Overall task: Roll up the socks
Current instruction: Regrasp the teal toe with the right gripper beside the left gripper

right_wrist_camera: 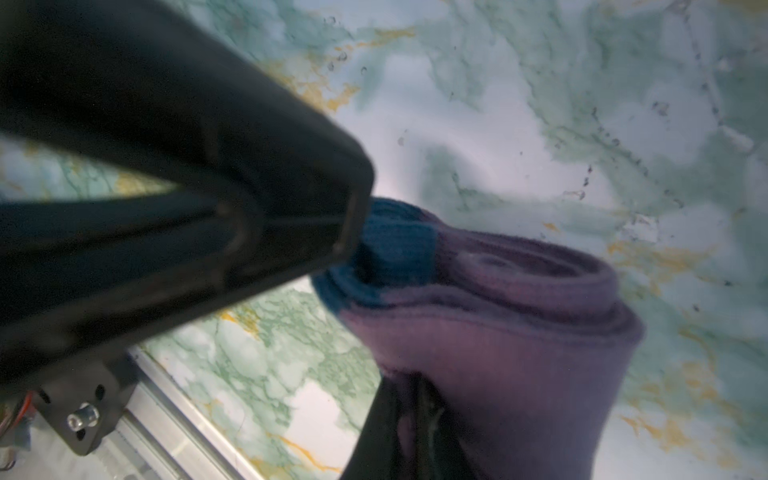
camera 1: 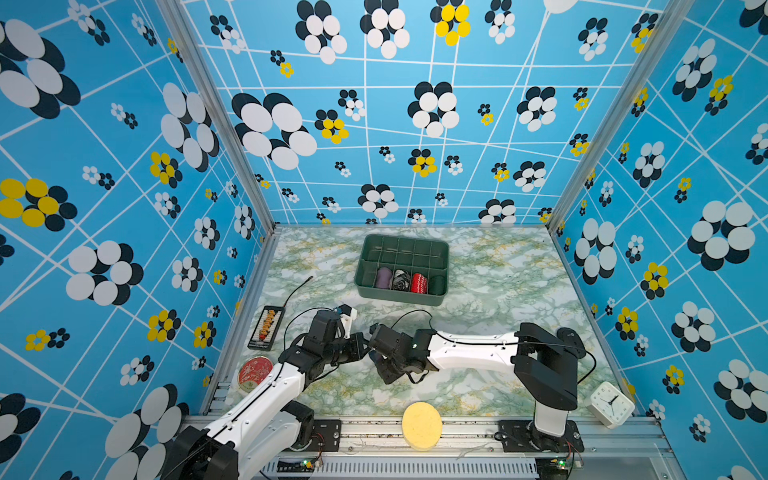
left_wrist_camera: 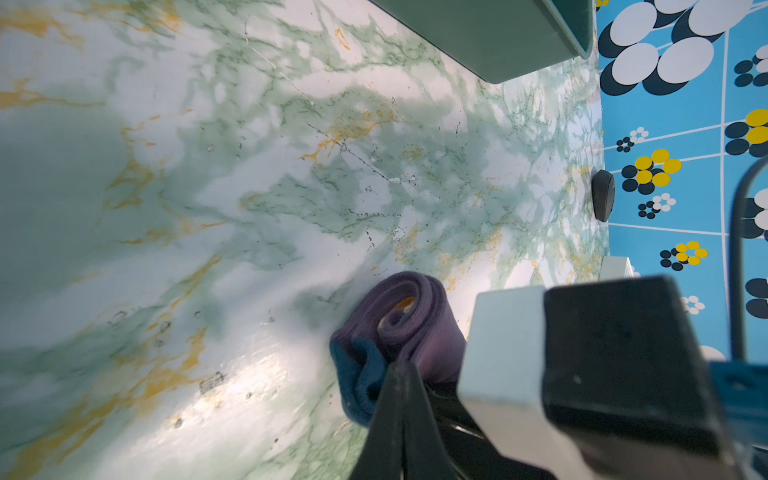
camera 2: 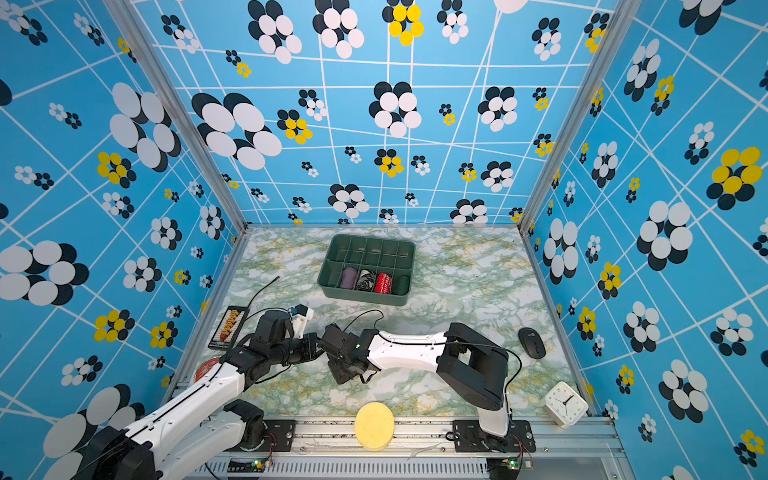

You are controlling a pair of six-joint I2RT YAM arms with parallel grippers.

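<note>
Stretched in from the front edge of the table [camera 1: 478,270] on the left arm [camera 1: 270,390] and right arm [camera 1: 469,351], nearly meeting left of the middle, low over the surface. Pinched tight with the left gripper [left_wrist_camera: 399,374] on the blue end of the socks [left_wrist_camera: 409,320] — clamped with the right gripper [right_wrist_camera: 409,390] on the purple side.

No legible text, label, brand or number was found in any view: the face of the white clock [camera 1: 610,404] showed only hands and marks too small to read, and the red round tin [camera 1: 254,371] bore a pale pattern without readable wording.
</note>
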